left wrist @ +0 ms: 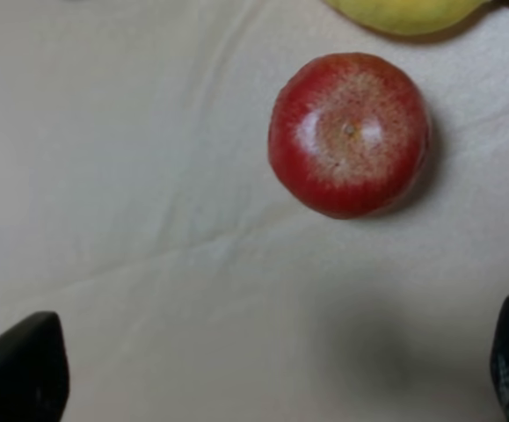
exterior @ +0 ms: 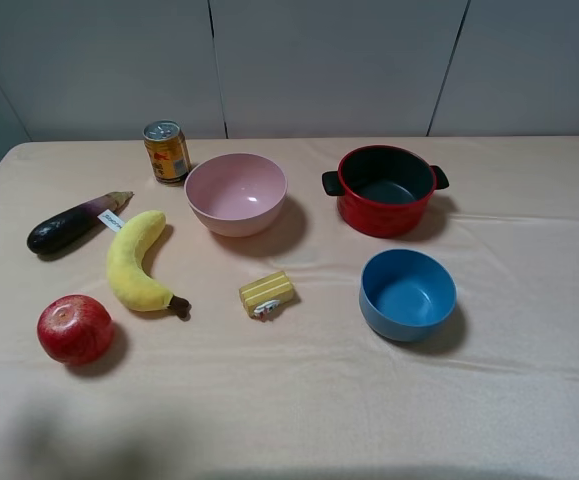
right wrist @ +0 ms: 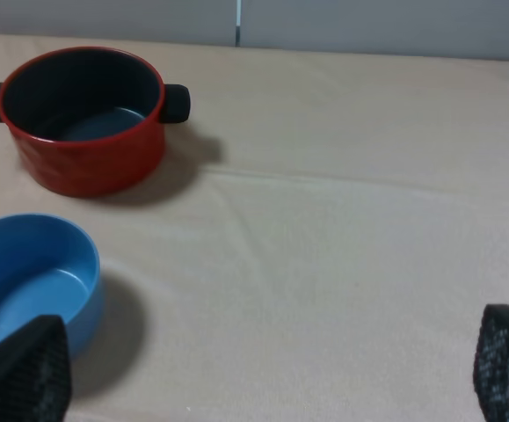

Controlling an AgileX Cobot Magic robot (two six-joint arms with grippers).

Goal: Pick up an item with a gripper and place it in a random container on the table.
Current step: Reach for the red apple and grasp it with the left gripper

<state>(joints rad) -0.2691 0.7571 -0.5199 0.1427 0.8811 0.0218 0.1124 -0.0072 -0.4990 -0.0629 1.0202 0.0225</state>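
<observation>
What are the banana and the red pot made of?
Banana: likely plush fabric, matte and soft-looking, with a puffy stuffed shape. Red pot: maybe enamelled metal or plastic, I cannot tell which; smooth red wall with faint shine, dark inside, black handles.

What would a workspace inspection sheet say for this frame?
Surface: table peach-beige, lightly creased.
Job's things: apple on the table, ungripped; red pot upright, nothing inside.
Clutter: pink bowl, blue bowl, can, eggplant, plush banana, yellow block.
Grippers: left gripper open, clear of the apple; right gripper open, empty.
Cables: nothing seen.
Surroundings: grey panelled wall.
</observation>
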